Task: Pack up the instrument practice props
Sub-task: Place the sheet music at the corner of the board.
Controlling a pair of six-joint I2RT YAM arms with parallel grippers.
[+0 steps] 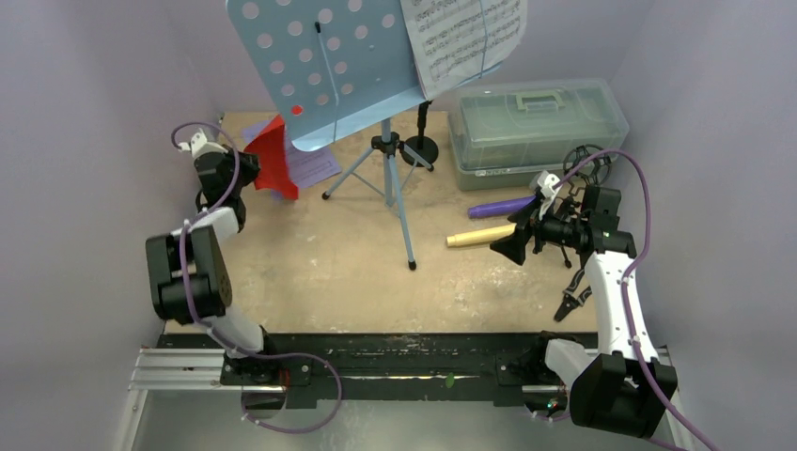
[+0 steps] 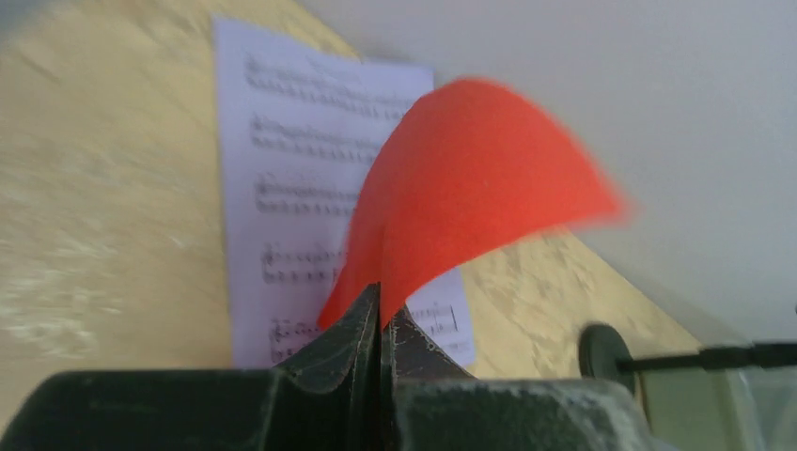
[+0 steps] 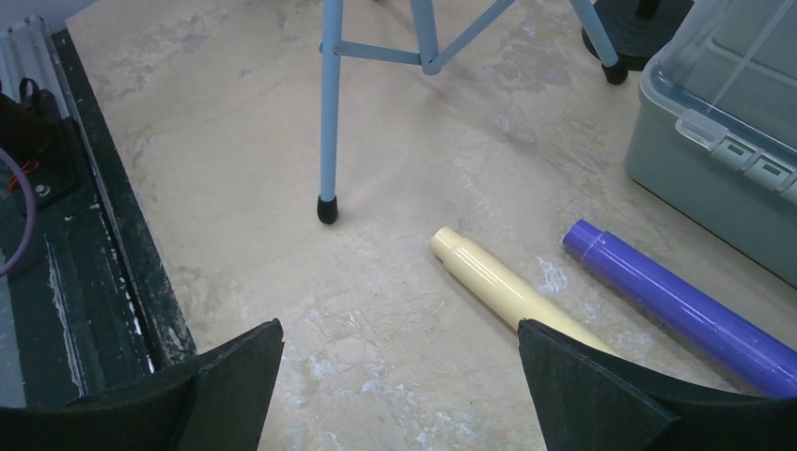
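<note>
My left gripper [image 1: 252, 169] [image 2: 383, 310] is shut on the edge of the red folder [image 1: 275, 155] [image 2: 470, 188], which stands lifted and curled over a printed sheet of music [image 2: 291, 188] lying on the table. The light-blue music rest [image 1: 320, 66] stands on its tripod legs [image 1: 390, 183] [image 3: 327, 113] with more sheet music [image 1: 465, 38] on it. My right gripper [image 1: 512, 246] [image 3: 399, 338] hangs open over the table, at the right end of the cream microphone [image 1: 479, 237] [image 3: 493, 282]. The purple microphone [image 1: 503, 207] [image 3: 677, 305] lies beyond it.
A translucent grey-green box [image 1: 536, 127] [image 3: 724, 141] sits at the back right. A black mic holder on a round base [image 1: 420, 146] [image 3: 634, 23] stands beside the tripod, another holder [image 1: 585, 169] is behind my right wrist. Small black pliers [image 1: 571, 299] lie at the right.
</note>
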